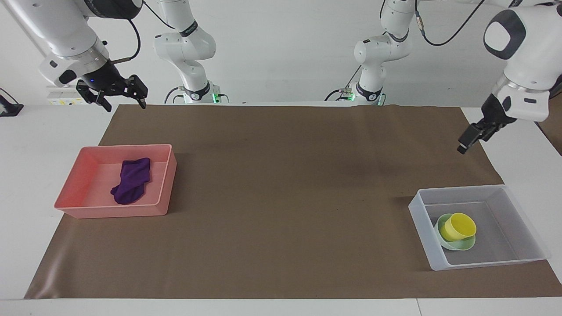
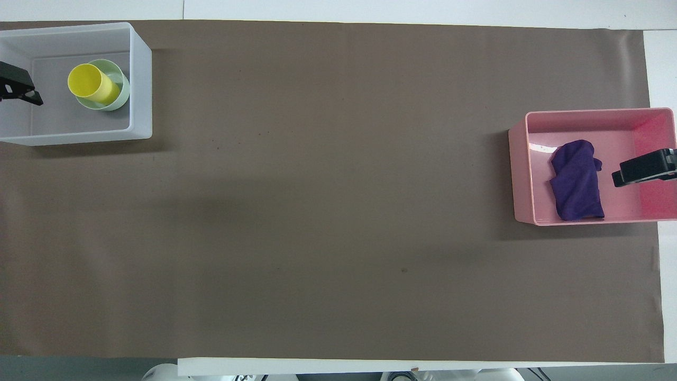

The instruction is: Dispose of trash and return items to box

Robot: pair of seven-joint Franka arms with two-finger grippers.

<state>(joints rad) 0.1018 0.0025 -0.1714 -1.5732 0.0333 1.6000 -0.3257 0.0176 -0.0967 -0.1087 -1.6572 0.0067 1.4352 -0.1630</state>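
Yellow plastic marks the cup [image 1: 458, 227], which sits in the mint-green bowl [image 1: 456, 243] inside the translucent box [image 1: 518, 217] at the left arm's end of the worktop [image 1: 281, 197]. The left gripper [image 1: 464, 144] hangs empty in the air above the brown mat's edge; its fingers are parted. The purple rag [image 1: 131, 180] lies in the pink tray [image 1: 109, 210] at the right arm's end. The right gripper [image 1: 122, 102] hovers with fingers spread, holding nothing, above the pink tray.
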